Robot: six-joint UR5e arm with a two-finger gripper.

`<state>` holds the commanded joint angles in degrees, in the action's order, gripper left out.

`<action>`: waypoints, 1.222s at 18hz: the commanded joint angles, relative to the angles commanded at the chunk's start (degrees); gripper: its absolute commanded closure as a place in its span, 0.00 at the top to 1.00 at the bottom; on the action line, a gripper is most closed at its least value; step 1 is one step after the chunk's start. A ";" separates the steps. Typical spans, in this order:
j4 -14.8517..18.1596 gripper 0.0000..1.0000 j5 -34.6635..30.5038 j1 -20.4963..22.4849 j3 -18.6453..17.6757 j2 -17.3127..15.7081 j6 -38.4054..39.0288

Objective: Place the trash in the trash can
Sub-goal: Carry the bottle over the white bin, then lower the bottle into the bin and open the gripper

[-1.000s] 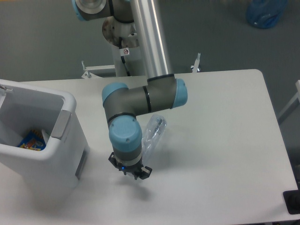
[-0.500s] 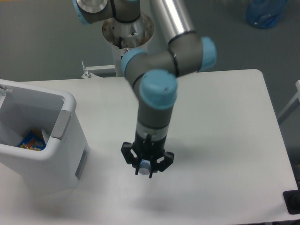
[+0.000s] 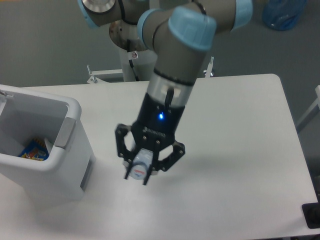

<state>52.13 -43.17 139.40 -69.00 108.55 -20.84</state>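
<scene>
My gripper (image 3: 138, 175) hangs over the middle of the table, raised high toward the camera, to the right of the trash can. It is shut on the crushed clear bottle (image 3: 142, 161), which I see end on, white cap toward the camera, between the black fingers (image 3: 127, 172). Most of the bottle's body is hidden by the gripper. The trash can (image 3: 70, 111) is a large white bin standing at the table's left edge, open at the top. The smaller crumpled clear wrapper is out of view.
A colourful packet (image 3: 34, 149) lies inside the bin. The arm's base column (image 3: 131, 55) stands behind the table's far edge. A blue bag (image 3: 284, 12) lies on the floor at the top right. A dark object (image 3: 312, 215) sits at the table's right front corner.
The bottle lay on the table beside the arm. The gripper swung over it, shut on it, and has risen toward the camera with it.
</scene>
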 joint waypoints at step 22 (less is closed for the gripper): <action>-7.39 0.37 12.06 -13.62 -6.41 -3.34 -6.22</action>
<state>44.74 -31.11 125.77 -75.41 105.20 -27.06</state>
